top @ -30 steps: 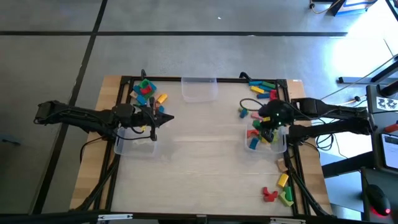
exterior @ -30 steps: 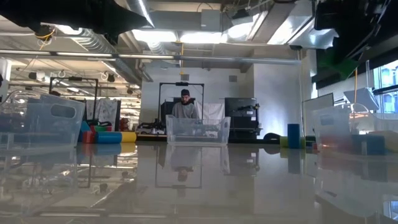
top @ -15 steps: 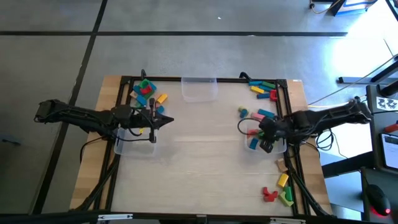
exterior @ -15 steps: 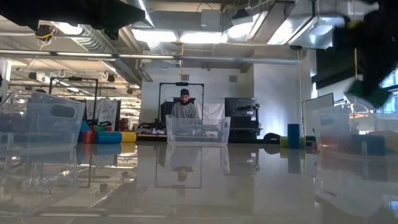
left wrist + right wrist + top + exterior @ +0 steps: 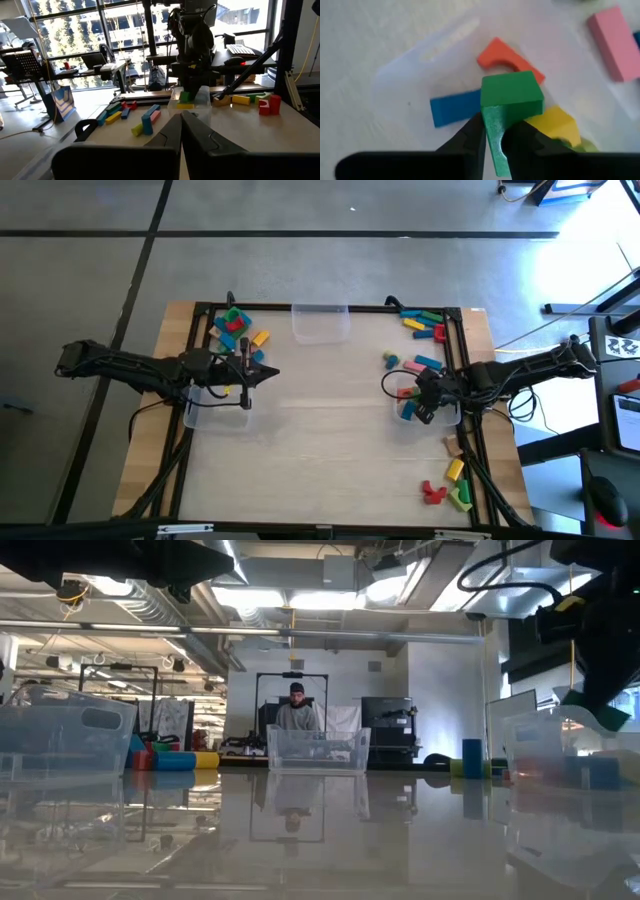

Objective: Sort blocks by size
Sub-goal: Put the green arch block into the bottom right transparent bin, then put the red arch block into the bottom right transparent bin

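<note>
My right gripper (image 5: 426, 407) hovers over the clear bin (image 5: 447, 416) at the table's right side, shut on a green block (image 5: 511, 95). The low view shows the same green block (image 5: 591, 712) hanging under the gripper. Inside that bin lie an orange arch (image 5: 509, 56), a blue block (image 5: 452, 107) and a yellow block (image 5: 555, 125). My left gripper (image 5: 262, 375) is held level above the left bin (image 5: 212, 410), shut and empty, as its wrist view shows (image 5: 181, 125). My right gripper pinches the green block between its two fingers, by the block's end nearest the wrist (image 5: 493, 135). The fingers come from above, slanting steeply down. The block's far end sticks out beyond the fingertips, and the block hangs clear above the blocks in the bin.
Loose blocks lie in piles at the far left (image 5: 236, 330), far right (image 5: 424, 323), beside the right bin (image 5: 410, 363) and near right (image 5: 448, 485). A third clear bin (image 5: 320, 322) stands at the middle of the far edge. A person (image 5: 297, 712) sits beyond the table.
My right gripper has come down and toward the table's near edge with the green block, rolling its wrist, and now stands low over the right bin. The block has stayed between its fingers.
</note>
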